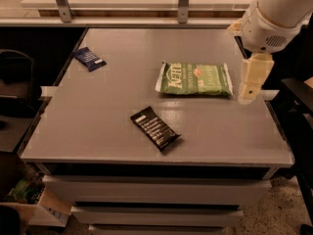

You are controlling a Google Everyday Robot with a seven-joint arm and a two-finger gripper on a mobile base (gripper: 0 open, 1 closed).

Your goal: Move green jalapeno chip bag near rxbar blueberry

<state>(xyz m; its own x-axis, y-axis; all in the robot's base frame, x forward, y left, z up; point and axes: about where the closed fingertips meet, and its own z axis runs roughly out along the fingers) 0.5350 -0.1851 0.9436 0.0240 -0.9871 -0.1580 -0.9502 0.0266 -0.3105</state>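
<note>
The green jalapeno chip bag lies flat on the grey table, right of centre. The rxbar blueberry, a small dark blue wrapper, lies near the table's far left edge. My gripper hangs from the white arm at the right, just right of the chip bag's right end and above the table. It holds nothing that I can see.
A black bar wrapper with white stripes lies near the table's front centre. A rail with metal posts runs along the back. A dark chair stands at the left. A cardboard box sits on the floor at lower left.
</note>
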